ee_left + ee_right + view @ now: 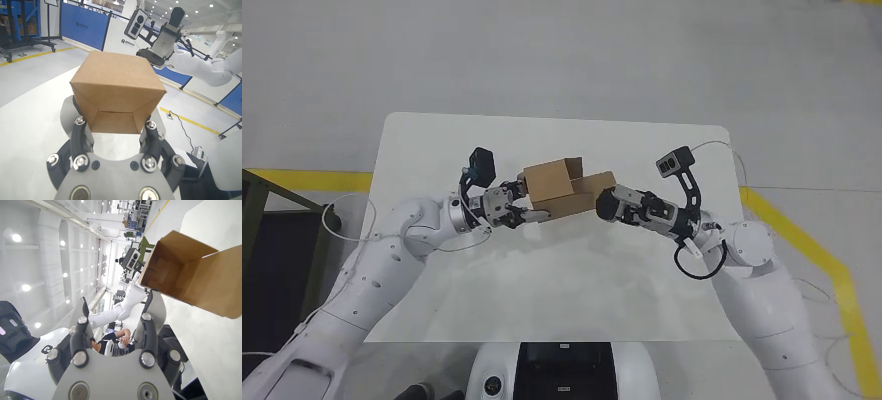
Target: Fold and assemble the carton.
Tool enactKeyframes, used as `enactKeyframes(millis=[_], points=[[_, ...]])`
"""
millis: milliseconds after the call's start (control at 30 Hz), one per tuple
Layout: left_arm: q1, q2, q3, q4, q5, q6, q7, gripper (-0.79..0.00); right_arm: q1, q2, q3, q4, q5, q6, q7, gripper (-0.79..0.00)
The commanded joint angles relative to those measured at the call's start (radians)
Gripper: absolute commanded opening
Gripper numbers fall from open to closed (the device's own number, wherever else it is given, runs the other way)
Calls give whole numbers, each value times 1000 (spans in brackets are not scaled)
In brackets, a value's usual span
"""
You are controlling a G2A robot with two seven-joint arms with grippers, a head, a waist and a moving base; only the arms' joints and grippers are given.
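The left hand [114,115] clamps the carton [115,75] to steady it; the right hand [118,297], spread wide, has its open mouth just ahead, likely for folding.

Bright, even overhead lighting.
Lit by ceiling lamps [16,237]; soft shadows on table [542,300]; fisheye bend at wrist-view edges.

The carton [117,79], between the fingers of the left gripper [113,113], is plain brown cardboard, matt and slightly fibrous, with raw cut edges. That gripper and the right gripper [117,294] have dull brushed grey metal plates, matt black plastic links and shiny steel screws. Beneath them, the table [28,132] is smooth white with a faint sheen.
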Motion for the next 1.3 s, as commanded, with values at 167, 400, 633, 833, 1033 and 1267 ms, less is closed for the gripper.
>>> enactKeyframes(millis=[167,400,633,833,1033,1267], points=[[4,-6,-4,-10,11,-21,7,-422,37,-9,-36,49,5,-15,-13,-179],[23,-6,-17,-23,2,-51,-12,-422,67,-14,-63,70,8,-8,3,-179],[31,-9,-16,-43,-4,-53,-32,-419,103,-28,-125,97,24,-9,22,-169],[33,-10,-21,-40,-10,-53,-40,-416,120,-31,-125,126,27,-21,18,-123],[39,-8,-29,-38,-21,-53,-45,-416,97,-17,-54,115,0,-17,-10,-49],[48,-7,-33,-46,-28,-53,-49,-422,91,-8,-7,98,-35,-9,-52,0]])
